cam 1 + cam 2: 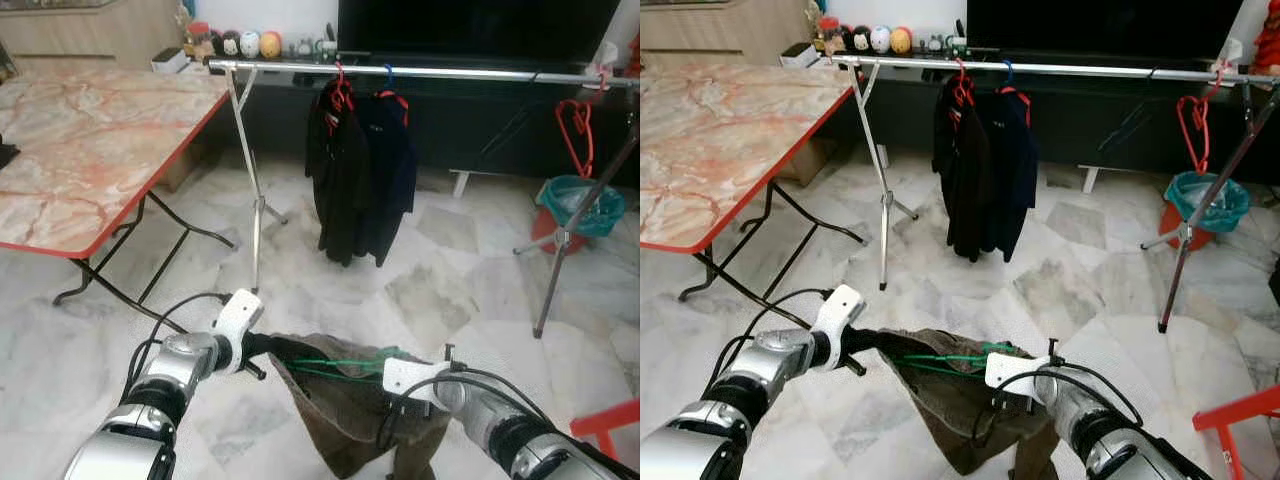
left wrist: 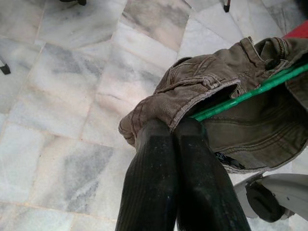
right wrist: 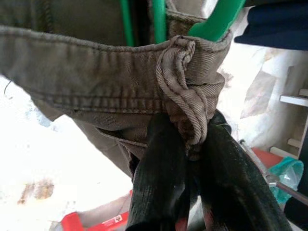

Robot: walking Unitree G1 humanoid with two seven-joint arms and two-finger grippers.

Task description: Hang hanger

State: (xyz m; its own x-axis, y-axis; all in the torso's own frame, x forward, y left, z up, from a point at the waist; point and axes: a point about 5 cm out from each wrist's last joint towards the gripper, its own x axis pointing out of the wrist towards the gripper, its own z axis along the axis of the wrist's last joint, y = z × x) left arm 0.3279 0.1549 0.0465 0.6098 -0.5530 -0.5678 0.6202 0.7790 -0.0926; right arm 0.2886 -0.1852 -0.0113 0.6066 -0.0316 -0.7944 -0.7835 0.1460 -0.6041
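Your left tool (image 2: pixel 172 126) is pinched together on one end of the waistband of the brown trousers (image 1: pixel 345 400), and your right tool (image 3: pixel 190 144) is clamped on the opposite end at a belt loop. The green hanger (image 1: pixel 340 365) sits threaded through that waistband, held low between your two arms above the marble floor (image 1: pixel 440 270). Ahead you have the metal clothes rail (image 1: pixel 420 71) carrying dark garments (image 1: pixel 355 170) on red and blue hangers, an empty red hanger (image 1: pixel 578 125) near its far right end, and the marble-topped desk (image 1: pixel 90 140) to your left.
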